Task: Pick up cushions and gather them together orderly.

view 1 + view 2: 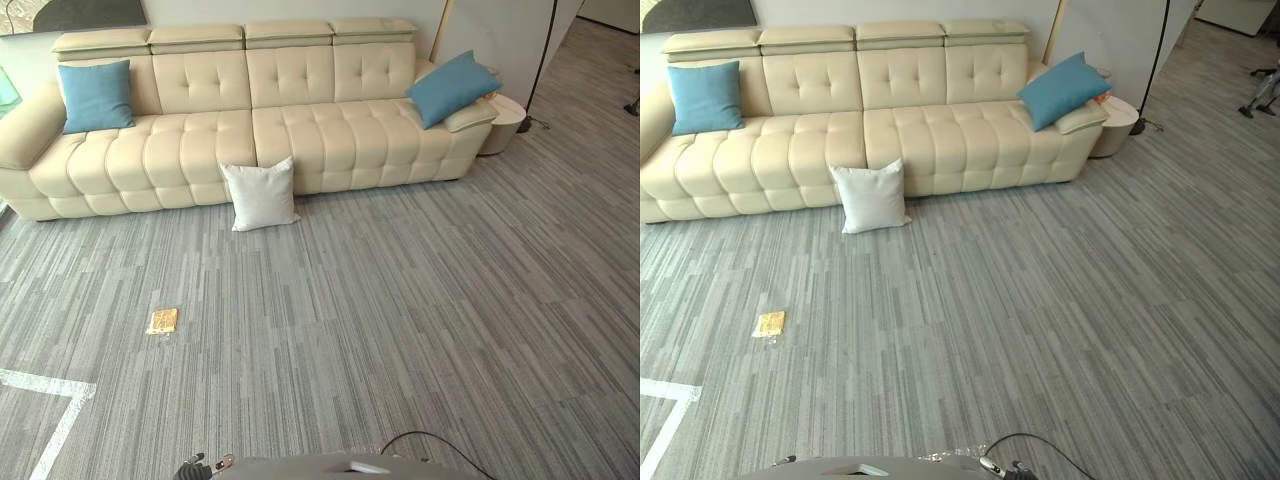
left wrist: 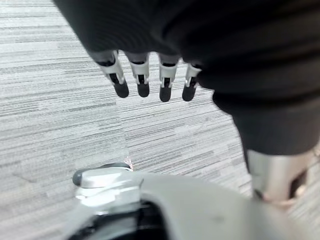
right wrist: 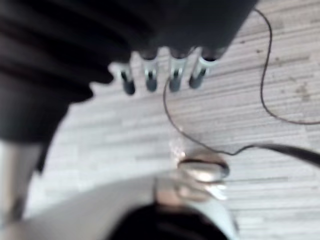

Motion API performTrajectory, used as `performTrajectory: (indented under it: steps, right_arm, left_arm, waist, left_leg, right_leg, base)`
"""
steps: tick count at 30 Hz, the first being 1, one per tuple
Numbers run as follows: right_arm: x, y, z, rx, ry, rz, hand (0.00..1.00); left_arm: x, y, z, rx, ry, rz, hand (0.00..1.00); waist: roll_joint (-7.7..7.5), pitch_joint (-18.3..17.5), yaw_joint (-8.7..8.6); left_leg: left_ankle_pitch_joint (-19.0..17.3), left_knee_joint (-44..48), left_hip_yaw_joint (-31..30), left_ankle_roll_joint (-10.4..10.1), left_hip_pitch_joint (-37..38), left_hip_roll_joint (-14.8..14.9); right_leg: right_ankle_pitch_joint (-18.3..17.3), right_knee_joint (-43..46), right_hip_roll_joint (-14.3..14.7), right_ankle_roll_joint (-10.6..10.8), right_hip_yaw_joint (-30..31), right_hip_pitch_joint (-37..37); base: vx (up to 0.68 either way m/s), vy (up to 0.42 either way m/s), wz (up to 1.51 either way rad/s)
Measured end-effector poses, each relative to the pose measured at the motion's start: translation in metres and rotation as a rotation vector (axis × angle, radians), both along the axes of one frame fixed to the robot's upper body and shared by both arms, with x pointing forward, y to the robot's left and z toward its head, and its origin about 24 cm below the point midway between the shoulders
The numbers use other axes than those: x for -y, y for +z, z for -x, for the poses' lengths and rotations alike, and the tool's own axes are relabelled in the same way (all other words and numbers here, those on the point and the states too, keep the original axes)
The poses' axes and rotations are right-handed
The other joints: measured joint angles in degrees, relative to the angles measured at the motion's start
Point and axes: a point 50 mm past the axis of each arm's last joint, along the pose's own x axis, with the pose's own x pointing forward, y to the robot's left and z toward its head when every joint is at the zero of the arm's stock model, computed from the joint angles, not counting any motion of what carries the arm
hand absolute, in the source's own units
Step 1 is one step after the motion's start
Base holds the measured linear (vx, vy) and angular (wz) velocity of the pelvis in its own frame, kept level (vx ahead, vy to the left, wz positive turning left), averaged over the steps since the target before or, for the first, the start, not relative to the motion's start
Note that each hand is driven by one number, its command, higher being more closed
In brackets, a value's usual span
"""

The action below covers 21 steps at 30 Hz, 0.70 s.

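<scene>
The white cushion (image 1: 260, 195) propped at the front of the cream sofa (image 1: 180, 150) looks light and squashy: pinch its top edge. Your left hand (image 2: 165, 80) and right hand (image 3: 150, 75) hang straight-fingered, empty.

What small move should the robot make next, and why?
Probably a step forward toward the white cushion, which stands on the carpet leaning against the sofa front. The left robot hand and the right robot hand hang open and empty, and the cushion looks out of reach.
</scene>
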Motion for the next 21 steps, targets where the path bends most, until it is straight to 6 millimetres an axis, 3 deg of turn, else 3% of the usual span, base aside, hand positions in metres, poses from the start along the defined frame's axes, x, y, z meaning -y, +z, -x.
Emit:
performTrajectory:
  steps: [14,21]
  right_arm:
    - [-0.001,0.006,-0.034,0.077,0.011,0.004,0.0]
    - [-0.011,0.006,-0.046,0.106,0.02,-0.021,0.0]
  left_arm:
    - [0.0,0.0,-0.011,0.021,0.008,0.003,0.0]
    - [0.001,0.0,-0.015,0.028,0.004,0.004,0.0]
  waist:
    - [0.24,1.12,0.23]
    - [0.08,2.53,0.51]
  left_leg:
    - [0.85,-2.19,0.07,-0.29,1.37,-0.08]
    - [1.75,-3.98,0.25,-0.35,2.54,-0.09]
  right_leg:
    - [1.09,-3.05,0.13,1.07,-0.21,1.41]
    - [1.28,-3.51,0.2,0.78,-0.2,1.79]
  base:
    - [0.02,-0.002,0.0]
    - [-0.03,-0.008,-0.01]
